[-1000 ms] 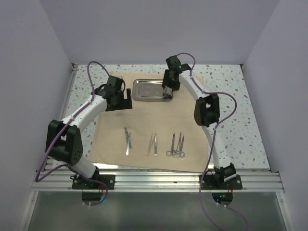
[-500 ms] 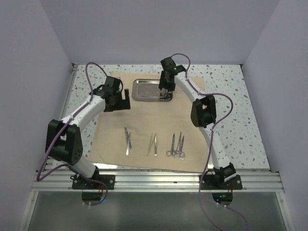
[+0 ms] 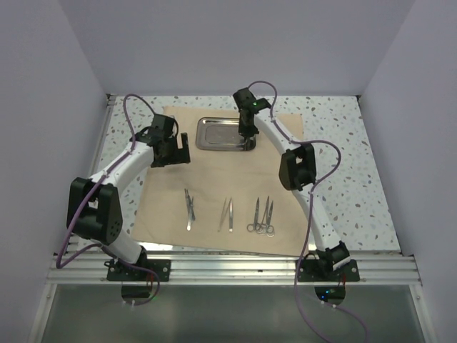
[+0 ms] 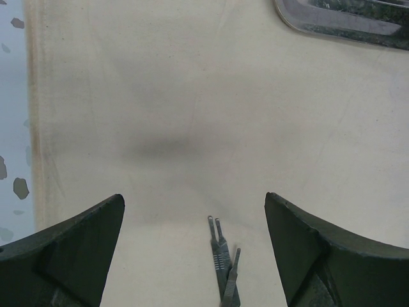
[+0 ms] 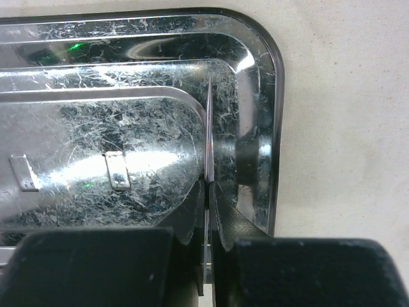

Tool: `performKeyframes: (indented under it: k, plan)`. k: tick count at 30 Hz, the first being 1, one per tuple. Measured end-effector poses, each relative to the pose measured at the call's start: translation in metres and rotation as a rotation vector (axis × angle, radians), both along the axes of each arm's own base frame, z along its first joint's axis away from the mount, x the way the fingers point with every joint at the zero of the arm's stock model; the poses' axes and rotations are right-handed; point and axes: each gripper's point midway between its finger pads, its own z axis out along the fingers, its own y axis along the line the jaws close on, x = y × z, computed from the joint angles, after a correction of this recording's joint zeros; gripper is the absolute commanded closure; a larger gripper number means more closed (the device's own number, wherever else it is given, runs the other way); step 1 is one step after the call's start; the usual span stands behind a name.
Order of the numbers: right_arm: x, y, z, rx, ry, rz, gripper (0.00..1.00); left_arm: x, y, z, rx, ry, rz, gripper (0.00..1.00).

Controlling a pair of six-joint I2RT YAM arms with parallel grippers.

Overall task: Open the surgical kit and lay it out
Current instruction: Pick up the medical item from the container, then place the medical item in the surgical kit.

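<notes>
While its two black fingers press flat together, the right gripper stands tip-down over the right end of the small, rectangular, shiny steel tray, just inside the rounded rim. A thin bright line runs up from the slit between the fingers across the scratched tray floor. Whether that is a steel edge pinched there or only a reflection cannot be told.

Seen from above, the right gripper sits at the end of an arm stretched from the near right corner. The steel tray lies at the far middle of the large tan cloth sheet, which is spread flat on the white speckled table.

The left gripper is held above bare cloth with its dark fingers spread wide and nothing between them. A corner of the steel tray shows at the upper right of its wrist view, and the cloth's hemmed left edge and a strip of table at the far left. From above, the left gripper hangs just left of the tray.

Low in the left wrist view lie three thin silver scalpel handles with ribbed grips. They are the leftmost of a row on the near half of the cloth: the scalpel handles, slim silver tweezers and two ring-handled silver scissors, each group apart from the next.
</notes>
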Motion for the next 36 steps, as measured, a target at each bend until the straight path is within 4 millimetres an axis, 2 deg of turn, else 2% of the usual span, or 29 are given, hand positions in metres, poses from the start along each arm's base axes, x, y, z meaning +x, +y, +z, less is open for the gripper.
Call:
performKeyframes:
  k: [7,13,16,20,22,24,25,27,28,30,33,35,36]
  plan:
    - [0.0,0.0,0.003,-0.012,-0.009,0.022,1.0,-0.001,-0.001,0.0,-0.005,0.005,-0.007,0.06]
    - [-0.019,0.004,0.016,0.034,0.034,0.065,1.0,-0.001,-0.001,0.002,-0.002,0.006,-0.005,0.08]
    - [-0.027,0.01,0.046,0.092,0.007,0.083,1.0,0.006,-0.001,0.013,-0.001,-0.017,0.0,0.06]
    - [-0.043,0.013,0.114,0.206,-0.09,0.085,1.0,0.02,-0.003,0.036,-0.007,-0.072,0.006,0.05]
    - [-0.061,0.012,0.147,0.279,-0.143,0.076,1.0,0.026,-0.004,0.045,-0.01,-0.097,0.009,0.05]
    - [-0.088,0.009,0.167,0.352,-0.165,0.064,1.0,0.028,-0.004,0.05,-0.01,-0.108,0.012,0.05]
    - [-0.104,0.006,0.17,0.381,-0.158,0.053,1.0,0.028,-0.003,0.051,-0.009,-0.108,0.013,0.05]
    - [-0.131,0.009,0.166,0.448,-0.15,0.039,1.0,0.026,-0.002,0.051,-0.006,-0.102,0.016,0.05]
    - [-0.151,0.012,0.154,0.479,-0.119,0.032,1.0,0.025,-0.002,0.051,-0.004,-0.099,0.018,0.05]
    - [-0.19,0.025,0.118,0.519,-0.027,0.025,1.0,0.023,-0.001,0.053,-0.008,-0.101,0.022,0.06]
    - [-0.255,0.043,0.049,0.521,0.156,0.02,1.0,0.017,0.0,0.061,-0.016,-0.118,0.027,0.06]
    - [-0.295,0.045,0.02,0.498,0.258,0.019,1.0,0.011,0.001,0.065,-0.024,-0.129,0.033,0.06]
    - [-0.304,0.046,0.015,0.497,0.283,0.017,1.0,0.008,0.002,0.067,-0.028,-0.133,0.037,0.06]
